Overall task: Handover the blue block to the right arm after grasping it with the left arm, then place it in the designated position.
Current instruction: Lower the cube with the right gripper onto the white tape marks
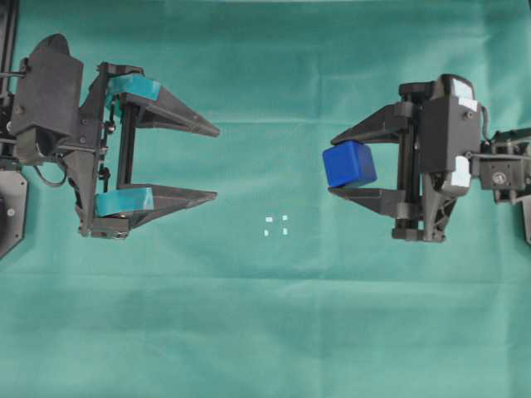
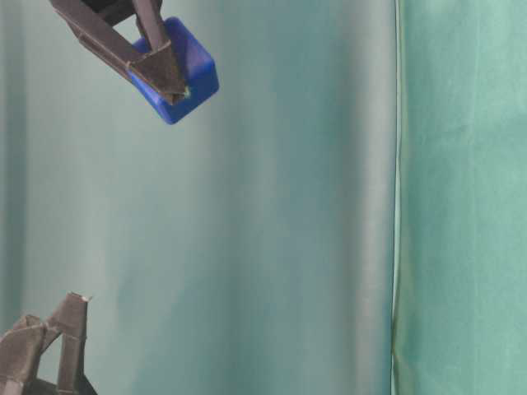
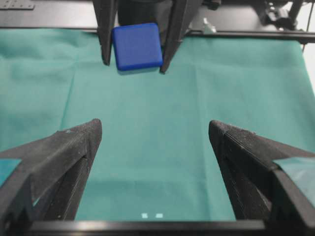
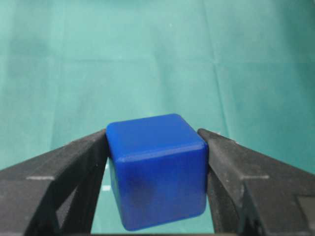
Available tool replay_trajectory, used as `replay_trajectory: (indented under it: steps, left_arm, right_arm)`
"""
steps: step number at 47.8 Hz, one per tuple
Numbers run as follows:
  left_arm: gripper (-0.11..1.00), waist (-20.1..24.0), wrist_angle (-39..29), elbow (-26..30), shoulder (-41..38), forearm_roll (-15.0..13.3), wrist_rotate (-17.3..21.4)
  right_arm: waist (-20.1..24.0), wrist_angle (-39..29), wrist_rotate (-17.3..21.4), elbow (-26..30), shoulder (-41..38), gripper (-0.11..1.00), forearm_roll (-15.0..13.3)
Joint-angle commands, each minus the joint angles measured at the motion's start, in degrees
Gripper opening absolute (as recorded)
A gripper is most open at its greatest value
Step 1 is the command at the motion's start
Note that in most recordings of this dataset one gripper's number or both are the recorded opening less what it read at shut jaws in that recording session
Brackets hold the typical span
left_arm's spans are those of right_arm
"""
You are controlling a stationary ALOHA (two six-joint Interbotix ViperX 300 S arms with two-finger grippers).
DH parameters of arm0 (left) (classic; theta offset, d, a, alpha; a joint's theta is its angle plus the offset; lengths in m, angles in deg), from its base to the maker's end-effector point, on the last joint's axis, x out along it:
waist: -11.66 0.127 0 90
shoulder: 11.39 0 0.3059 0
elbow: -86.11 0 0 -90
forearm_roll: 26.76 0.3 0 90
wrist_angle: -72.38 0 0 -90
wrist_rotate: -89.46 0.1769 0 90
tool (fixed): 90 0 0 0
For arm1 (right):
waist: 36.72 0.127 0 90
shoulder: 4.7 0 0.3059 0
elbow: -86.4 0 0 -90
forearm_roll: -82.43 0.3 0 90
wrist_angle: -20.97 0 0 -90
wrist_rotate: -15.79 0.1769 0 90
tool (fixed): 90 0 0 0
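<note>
Green cloth (image 1: 265, 315) covers the table. Right gripper (image 1: 332, 166) is clamped on the blue block (image 1: 349, 163), pinched between its fingertips and lifted off the cloth. Left gripper (image 1: 217, 162), taped teal, stands fully spread and empty, facing it well apart. White square marks (image 1: 276, 225) lie on the cloth between the two.

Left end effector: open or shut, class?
Open. The left end effector has its fingers spread wide, holding nothing; the blue block sits elsewhere.

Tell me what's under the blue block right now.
Under the blue block, held in the right tool, only green cloth shows. The white marks lie off to one side. The block hides whatever is directly beneath it.
</note>
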Motion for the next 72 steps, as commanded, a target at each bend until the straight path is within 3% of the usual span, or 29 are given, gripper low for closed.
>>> replay_trajectory:
  steps: [1, 17, 38, 57, 72]
  left_arm:
    - [1.00, 0.2, 0.7, 1.1, 0.3, 0.0, 0.0]
    - [1.00, 0.2, 0.6, 1.1, 0.3, 0.0, 0.0]
    - [1.00, 0.2, 0.6, 1.1, 0.4, 0.0, 0.0]
    - [1.00, 0.2, 0.5, 1.1, 0.3, 0.0, 0.0]
    - [1.00, 0.2, 0.5, 1.1, 0.3, -0.1, 0.1]
  right_arm:
    - [0.2, 0.0, 0.1, 1.0, 0.2, 0.61, 0.2]
    - [0.2, 2.3, 0.3, 1.0, -4.0, 0.61, 0.2]
    - [0.1, 10.1, 1.5, 1.1, -14.1, 0.60, 0.7]
    - [-2.0, 19.3, 2.8, 2.0, -24.2, 0.61, 0.7]
    - [-3.3, 21.4, 2.8, 4.3, -30.7, 0.60, 0.7]
